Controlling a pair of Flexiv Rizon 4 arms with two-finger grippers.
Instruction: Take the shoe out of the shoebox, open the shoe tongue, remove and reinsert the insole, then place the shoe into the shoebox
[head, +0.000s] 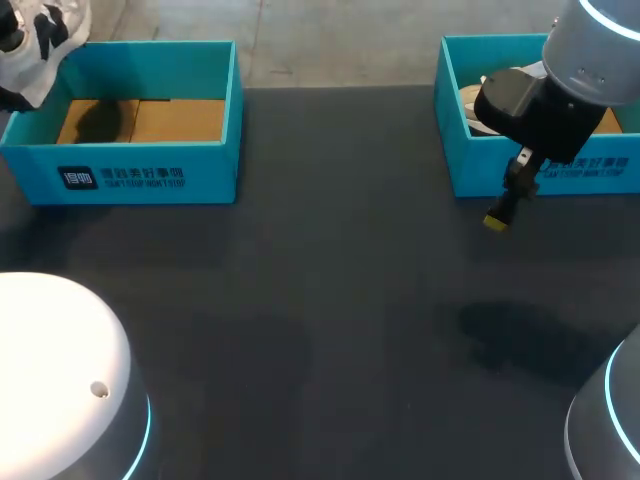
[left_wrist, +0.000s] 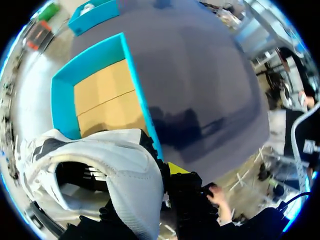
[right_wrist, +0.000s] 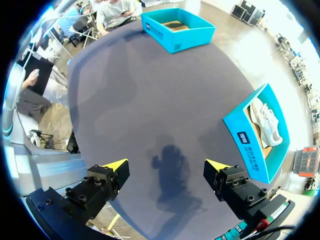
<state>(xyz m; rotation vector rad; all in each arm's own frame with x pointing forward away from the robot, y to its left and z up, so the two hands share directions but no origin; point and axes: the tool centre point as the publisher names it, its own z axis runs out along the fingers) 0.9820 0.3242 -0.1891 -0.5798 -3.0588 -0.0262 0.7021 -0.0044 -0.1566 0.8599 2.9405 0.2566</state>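
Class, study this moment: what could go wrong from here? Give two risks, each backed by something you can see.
1. The left gripper holds the white shoe aloft near a corner of the left shoebox. Only one yellow tip shows beside the shoe, so the grip may be shallow and the shoe could slip.
2. The right gripper hangs open close to the front wall of the right shoebox, which holds a second shoe. A careless move could knock that box.

The head view's corner cuts off the white black-striped sneaker (head: 50, 35), and the right arm (head: 560, 90) hides most of a second white shoe (head: 472, 98) inside the right teal cardboard shoebox (head: 452, 150). In the left wrist view the sneaker covers most of the left gripper (left_wrist: 172, 171).
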